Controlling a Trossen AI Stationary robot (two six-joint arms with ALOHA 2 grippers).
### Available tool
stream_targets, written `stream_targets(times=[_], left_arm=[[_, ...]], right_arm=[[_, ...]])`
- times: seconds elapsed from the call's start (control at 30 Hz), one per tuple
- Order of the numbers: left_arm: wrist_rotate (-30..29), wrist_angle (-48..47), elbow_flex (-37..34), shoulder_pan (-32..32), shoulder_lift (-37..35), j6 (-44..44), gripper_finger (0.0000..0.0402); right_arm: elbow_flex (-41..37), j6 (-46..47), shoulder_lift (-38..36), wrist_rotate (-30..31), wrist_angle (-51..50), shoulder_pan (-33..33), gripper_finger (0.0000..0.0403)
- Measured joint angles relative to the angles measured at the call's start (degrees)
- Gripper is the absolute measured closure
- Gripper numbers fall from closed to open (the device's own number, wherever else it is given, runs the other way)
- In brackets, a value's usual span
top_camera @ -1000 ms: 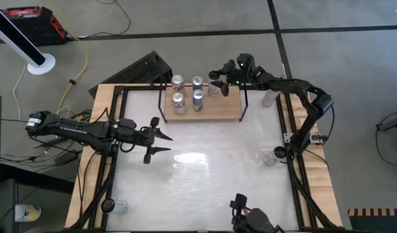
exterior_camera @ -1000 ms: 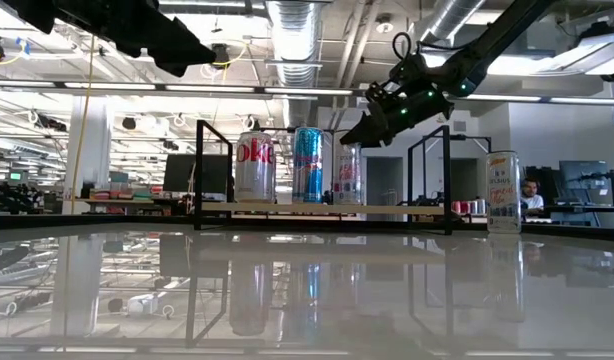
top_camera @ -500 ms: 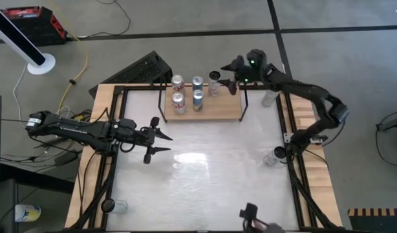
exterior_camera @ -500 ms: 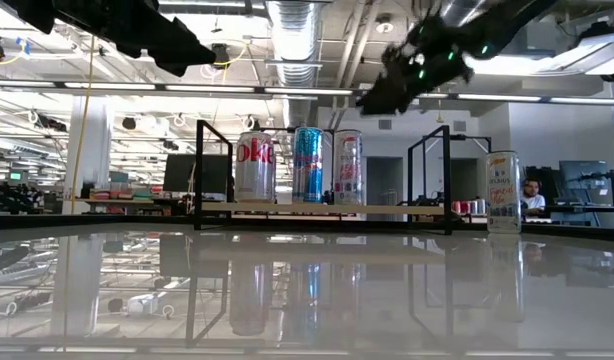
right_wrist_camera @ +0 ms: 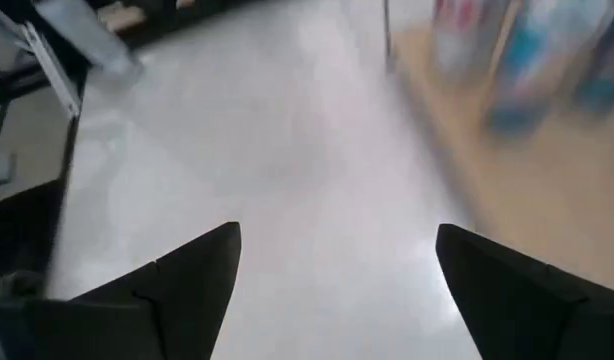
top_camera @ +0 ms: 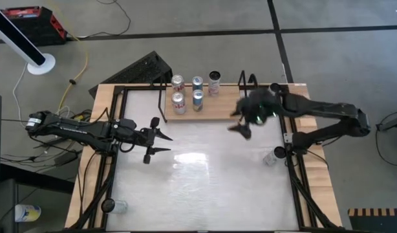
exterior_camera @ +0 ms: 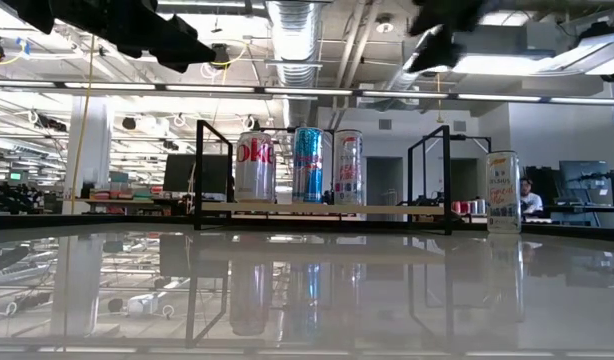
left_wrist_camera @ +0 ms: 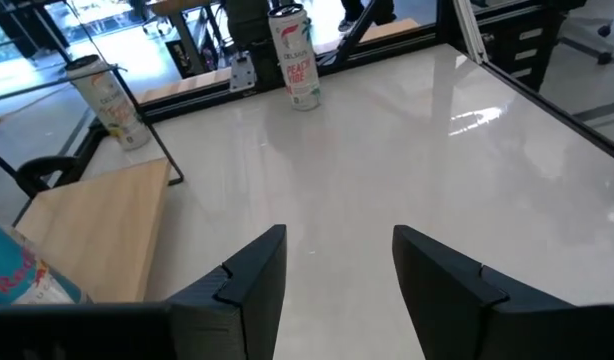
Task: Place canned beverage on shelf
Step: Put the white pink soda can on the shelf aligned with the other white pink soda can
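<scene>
The white tabletop (top_camera: 205,175) is bordered by wooden slats, and the shelf (top_camera: 205,107) is set at its far edge, carrying five cans (top_camera: 197,98) toward its left end. The right hand (top_camera: 242,122) is held empty, fingers wide apart, just off the shelf's right end. Two cans (top_camera: 271,157) are seen near that side; one appears due next. The left hand (top_camera: 161,143), half-open, waits left of the shelf.
</scene>
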Motion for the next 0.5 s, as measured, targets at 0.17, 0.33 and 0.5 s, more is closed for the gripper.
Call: stream_targets(times=[0.17,0.33,0.5], left_arm=[[0.04,0.02,0.00,0.00,0.00,2.19,0.0233],[0.09,0.02,0.00,0.00,0.00,4.65,0.0233],[0.09,1.25,-0.02,0.00,0.00,5.61,0.0233]], right_arm=[[0.00,23.99,-3.11,13.34,-16.13,15.11,0.0042],[0.00,47.35,-5.17,19.12,-31.16,26.26,0.0042],[0.00,62.30,-6.03,21.43,-43.53,32.29,0.0042]])
